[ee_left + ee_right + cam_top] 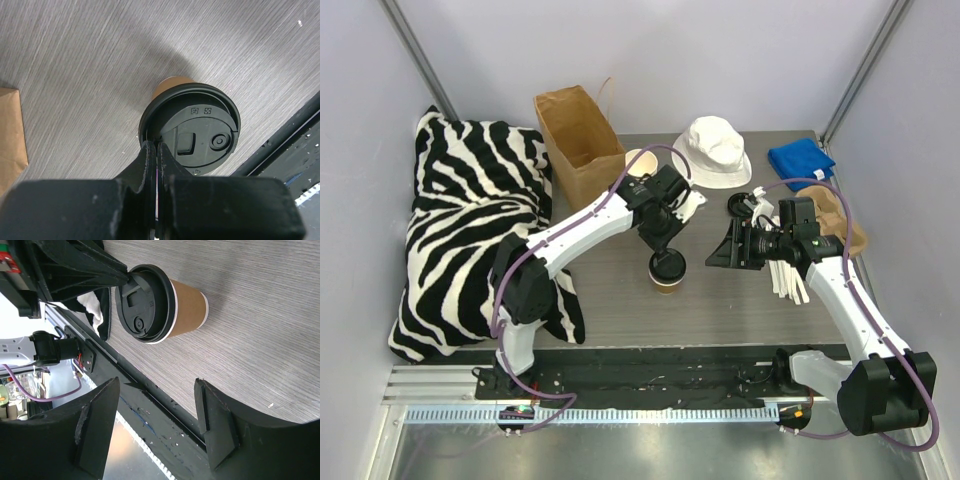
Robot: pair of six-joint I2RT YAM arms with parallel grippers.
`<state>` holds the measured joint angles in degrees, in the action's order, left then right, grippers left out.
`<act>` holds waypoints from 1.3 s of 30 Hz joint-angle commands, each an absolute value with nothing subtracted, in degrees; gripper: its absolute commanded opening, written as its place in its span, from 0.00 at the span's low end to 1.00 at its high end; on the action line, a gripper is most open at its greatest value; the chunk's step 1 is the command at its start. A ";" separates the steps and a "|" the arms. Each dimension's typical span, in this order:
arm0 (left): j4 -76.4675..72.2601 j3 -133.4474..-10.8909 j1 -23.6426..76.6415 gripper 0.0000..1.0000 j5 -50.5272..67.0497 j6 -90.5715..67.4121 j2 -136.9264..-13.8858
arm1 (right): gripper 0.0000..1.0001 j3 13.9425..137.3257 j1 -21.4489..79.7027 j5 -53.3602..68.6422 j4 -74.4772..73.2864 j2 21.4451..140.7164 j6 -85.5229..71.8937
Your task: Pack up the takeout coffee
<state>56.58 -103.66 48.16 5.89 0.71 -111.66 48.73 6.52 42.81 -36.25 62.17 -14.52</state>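
The takeout coffee (667,270), a paper cup with a brown band and a black lid, stands upright mid-table. My left gripper (664,251) hangs right over it, shut, its tips touching the rim of the lid (192,132); the left wrist view shows the left gripper (154,146) with both fingers pressed together and nothing between them. My right gripper (714,254) is open to the right of the cup, above cup height and apart from it. In the right wrist view the coffee (172,305) lies beyond the right gripper (157,385), whose jaws stand empty.
An open brown paper bag (578,140) stands at the back left beside a zebra pillow (470,230). A white hat (715,150) and blue cloth (802,160) lie at the back. A pulp tray (840,225), white sticks (790,282) and a loose black lid (740,204) sit on the right.
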 commanded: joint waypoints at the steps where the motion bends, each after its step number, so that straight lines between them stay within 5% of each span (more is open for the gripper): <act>1: 58.45 -106.87 48.25 0.00 7.21 1.41 -111.27 | 0.70 49.40 6.50 44.03 -34.37 61.88 -14.59; 39: 56.87 -105.03 48.25 0.00 6.42 2.46 -113.29 | 0.71 48.16 6.50 45.88 -33.92 61.44 -14.50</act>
